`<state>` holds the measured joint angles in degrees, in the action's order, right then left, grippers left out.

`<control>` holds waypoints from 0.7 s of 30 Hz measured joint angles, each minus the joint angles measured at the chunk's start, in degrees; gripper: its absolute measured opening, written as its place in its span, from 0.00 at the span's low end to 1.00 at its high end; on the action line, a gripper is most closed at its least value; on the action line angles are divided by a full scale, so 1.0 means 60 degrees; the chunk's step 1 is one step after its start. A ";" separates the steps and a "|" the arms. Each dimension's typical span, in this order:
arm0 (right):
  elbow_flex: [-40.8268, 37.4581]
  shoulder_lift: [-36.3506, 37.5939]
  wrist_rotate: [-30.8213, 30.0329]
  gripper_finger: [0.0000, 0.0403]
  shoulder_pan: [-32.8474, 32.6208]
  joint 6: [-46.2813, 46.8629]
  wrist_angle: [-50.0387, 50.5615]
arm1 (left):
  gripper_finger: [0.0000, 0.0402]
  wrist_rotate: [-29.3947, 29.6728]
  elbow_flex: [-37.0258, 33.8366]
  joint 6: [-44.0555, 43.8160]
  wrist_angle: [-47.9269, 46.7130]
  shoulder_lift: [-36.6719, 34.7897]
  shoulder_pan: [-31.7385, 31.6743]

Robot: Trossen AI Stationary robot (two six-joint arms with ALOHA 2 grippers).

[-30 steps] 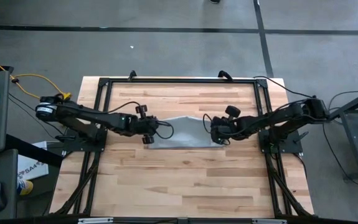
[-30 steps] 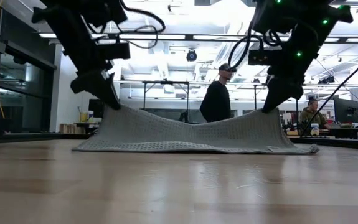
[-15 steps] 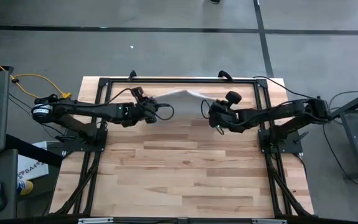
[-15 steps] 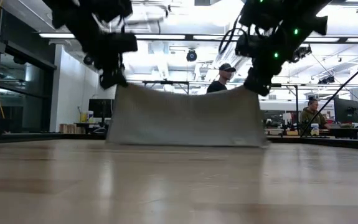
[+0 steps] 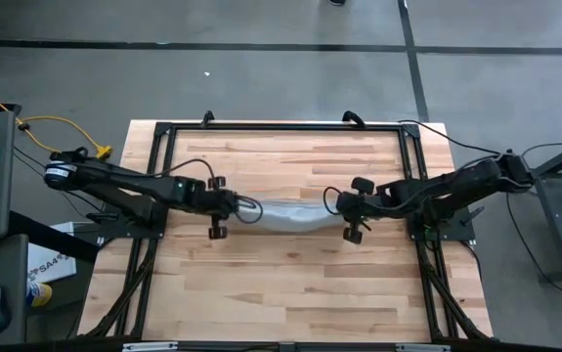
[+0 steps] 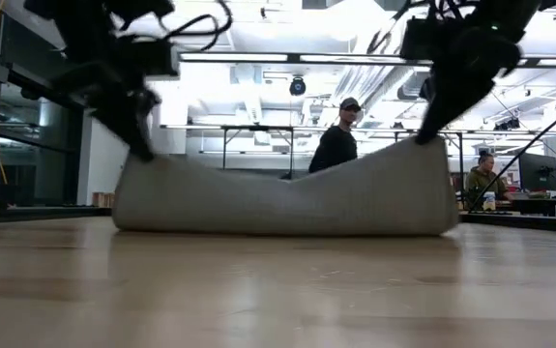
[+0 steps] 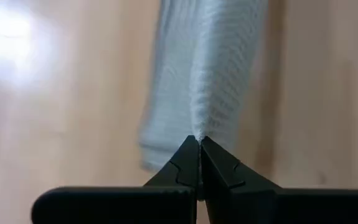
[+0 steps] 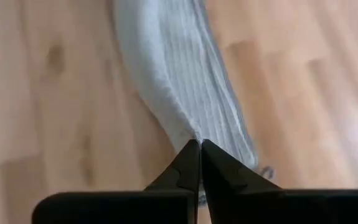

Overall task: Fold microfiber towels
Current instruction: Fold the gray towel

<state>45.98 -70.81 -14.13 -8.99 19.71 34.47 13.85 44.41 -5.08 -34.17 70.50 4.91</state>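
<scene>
the table [image 5: 290, 274] was pale wooden planks with a black frame round its edges, standing on a grey concrete floor [image 5: 261, 78] crossed by dark lines. across the low view the room behind was a bright workshop with ceiling strip lights; one person in dark clothing and a cap [image 6: 336, 145] stood past the table, and a second person [image 6: 480, 182] sat at a desk far off to the side.

one towel [image 5: 290, 215] only, light grey-white and nubbly, and it lay near the middle of the table as a doubled-over band, its lower edge on the wood and its two ends lifted, sagging between them.

two arms, two grippers. the left gripper [image 5: 234, 204] was pinched tight on the towel's left end, fingers [image 7: 188, 163] meeting on a ridge of cloth. the right gripper [image 5: 342, 207] was clamped on the other end, its fingers [image 8: 192, 163] closed on the fabric too. from the low view the right end sat higher than the left.
</scene>
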 joint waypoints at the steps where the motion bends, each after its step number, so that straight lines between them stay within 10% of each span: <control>1: 0.0000 -0.0079 0.0263 0.01 -0.0003 0.0020 0.0015 | 0.00 -0.0333 -0.0155 -0.0113 0.0264 0.0080 0.0006; 21: 0.0000 -0.2283 0.3198 0.05 -0.0370 0.0540 -0.1197 | 0.07 -0.2836 -0.1426 -0.1393 0.2418 0.0619 0.0692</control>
<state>45.98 -84.51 5.06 -11.21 22.95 27.29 -3.17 35.86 -13.43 -19.66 74.21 9.06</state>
